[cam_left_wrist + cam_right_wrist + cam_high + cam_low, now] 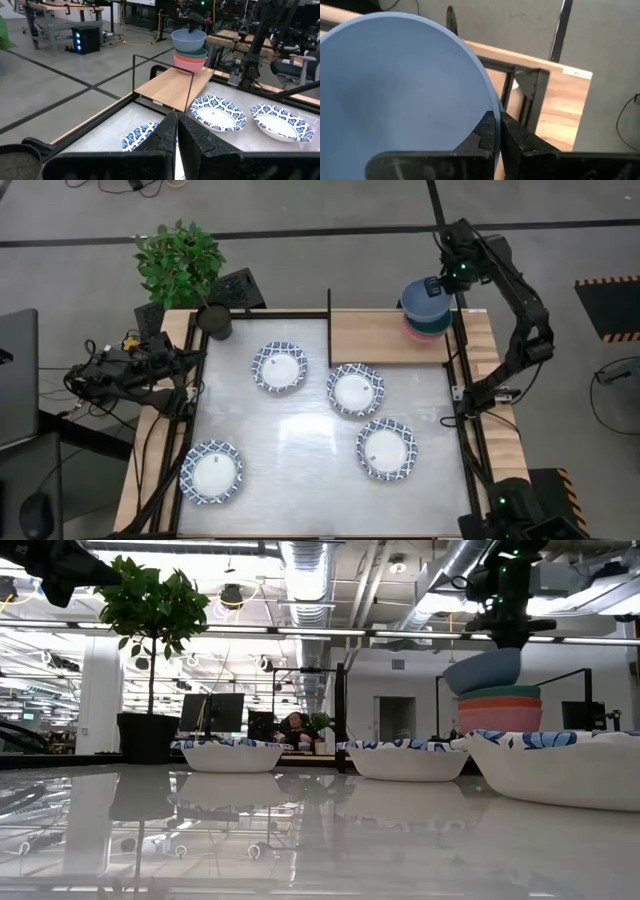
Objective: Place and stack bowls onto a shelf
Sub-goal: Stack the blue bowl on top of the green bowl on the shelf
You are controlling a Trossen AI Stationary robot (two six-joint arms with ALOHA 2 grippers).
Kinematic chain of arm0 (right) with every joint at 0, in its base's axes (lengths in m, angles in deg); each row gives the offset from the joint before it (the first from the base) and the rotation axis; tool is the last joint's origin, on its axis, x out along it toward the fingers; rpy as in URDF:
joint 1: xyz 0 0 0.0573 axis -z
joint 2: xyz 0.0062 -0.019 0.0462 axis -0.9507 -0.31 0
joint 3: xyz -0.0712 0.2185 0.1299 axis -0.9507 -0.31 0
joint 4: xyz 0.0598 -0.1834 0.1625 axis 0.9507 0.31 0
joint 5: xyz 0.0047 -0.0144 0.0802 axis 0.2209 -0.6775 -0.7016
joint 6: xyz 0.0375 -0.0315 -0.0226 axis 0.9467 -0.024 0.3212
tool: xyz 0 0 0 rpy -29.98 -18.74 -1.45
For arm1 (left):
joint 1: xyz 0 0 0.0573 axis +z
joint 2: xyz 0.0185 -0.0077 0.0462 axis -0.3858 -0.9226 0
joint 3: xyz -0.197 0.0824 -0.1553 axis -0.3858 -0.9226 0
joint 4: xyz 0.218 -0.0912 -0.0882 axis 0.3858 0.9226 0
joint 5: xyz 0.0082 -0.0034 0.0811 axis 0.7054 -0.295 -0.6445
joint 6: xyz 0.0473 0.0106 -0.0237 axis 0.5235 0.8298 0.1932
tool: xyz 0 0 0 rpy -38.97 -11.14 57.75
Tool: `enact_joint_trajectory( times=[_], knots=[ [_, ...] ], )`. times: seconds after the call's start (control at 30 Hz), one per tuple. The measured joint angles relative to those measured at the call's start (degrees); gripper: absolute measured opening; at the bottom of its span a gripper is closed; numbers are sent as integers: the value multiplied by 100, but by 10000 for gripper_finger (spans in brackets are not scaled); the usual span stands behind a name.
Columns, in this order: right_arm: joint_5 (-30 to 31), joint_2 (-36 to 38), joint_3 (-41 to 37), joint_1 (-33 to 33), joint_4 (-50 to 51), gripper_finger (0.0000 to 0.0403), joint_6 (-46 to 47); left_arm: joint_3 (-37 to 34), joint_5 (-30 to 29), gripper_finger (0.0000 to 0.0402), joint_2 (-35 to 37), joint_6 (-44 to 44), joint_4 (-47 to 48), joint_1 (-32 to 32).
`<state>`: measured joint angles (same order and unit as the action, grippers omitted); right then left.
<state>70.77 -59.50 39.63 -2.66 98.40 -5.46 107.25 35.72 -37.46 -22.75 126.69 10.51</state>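
While my right gripper [496, 131] has its fingers pinched together on the rim of the solid blue round bowl [424, 297], the main risk I see is a crooked landing: in the low view the blue bowl sits tilted, just above or barely touching the stack of green bowl [500, 692] over pink [192, 58] and red [498, 721] bowls at the far right end of the light wooden plank shelf [370, 337]. If I let go at that angle it could slide off the stack, tip over the shelf's edge by the thin black metal post [534, 97], or nudge the bowls beneath out of line. A one-sided rim pinch also lets the bowl swing or slip, I'd guess. My right arm reaches up and over from the table's right side, elbow bent, wrist angled down above the stack. My left gripper [176, 131] is parked at the table's left edge, fingers closed on nothing, near the black pot of the green leafy plant [180, 262]. Four white bowls with blue patterned rims [279, 367] lie apart on the glossy white table [300, 470], not yet shelved.
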Motion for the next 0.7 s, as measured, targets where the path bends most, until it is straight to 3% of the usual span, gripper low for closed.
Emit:
enact_joint_trajectory(
  times=[0.7],
  knots=[
    [710, -64, -109, -149, -240, 29, 988, 0, -1, 0, 0, -7, 2, 0]
  ],
)
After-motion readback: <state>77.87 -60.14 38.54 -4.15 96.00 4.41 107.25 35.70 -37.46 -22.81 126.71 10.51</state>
